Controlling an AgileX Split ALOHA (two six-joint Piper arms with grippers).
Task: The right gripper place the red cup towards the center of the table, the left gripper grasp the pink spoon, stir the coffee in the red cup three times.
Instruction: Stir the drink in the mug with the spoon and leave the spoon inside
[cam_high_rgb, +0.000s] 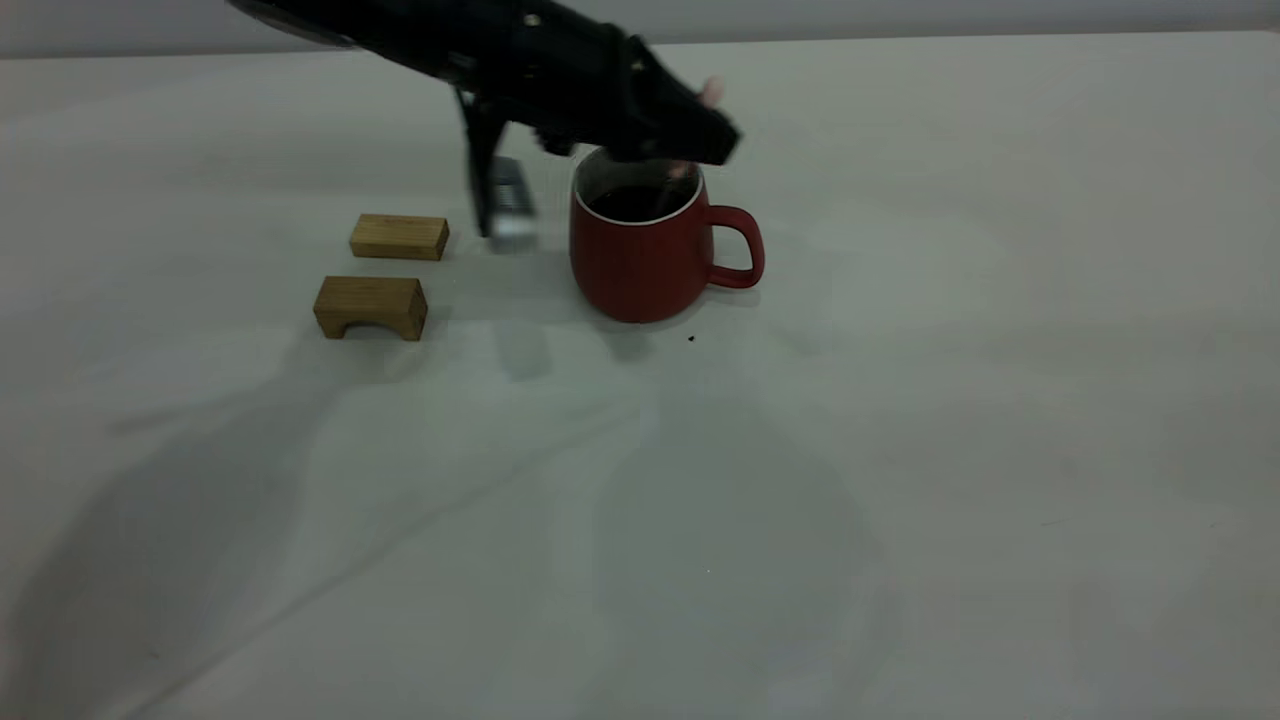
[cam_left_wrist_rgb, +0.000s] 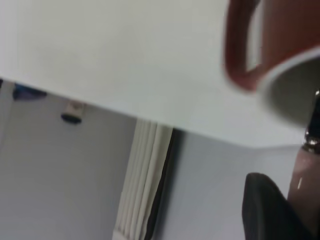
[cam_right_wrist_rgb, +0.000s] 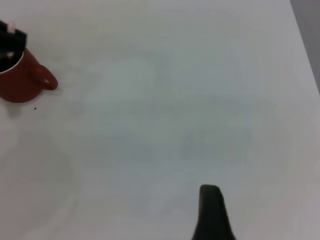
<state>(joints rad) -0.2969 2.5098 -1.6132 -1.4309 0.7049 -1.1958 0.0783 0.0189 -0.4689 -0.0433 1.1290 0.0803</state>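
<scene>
Over the red cup (cam_high_rgb: 645, 255): left hand (cam_high_rgb: 700, 125), arm slanting down from the far left, closed on the pink spoon (cam_high_rgb: 712, 92).
Spoon: neck dips into the coffee (cam_high_rgb: 630, 203).
Cup: on the table (cam_high_rgb: 900, 450), handle right.
Right hand (cam_right_wrist_rgb: 212, 215): well apart from the cup, grip unclear.

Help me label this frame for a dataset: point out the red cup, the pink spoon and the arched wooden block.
red cup (cam_high_rgb: 640, 265): exterior view, on the front of its body.
pink spoon (cam_high_rgb: 712, 91): exterior view, on the handle tip showing above the left tool.
arched wooden block (cam_high_rgb: 370, 305): exterior view, on its front face.
</scene>
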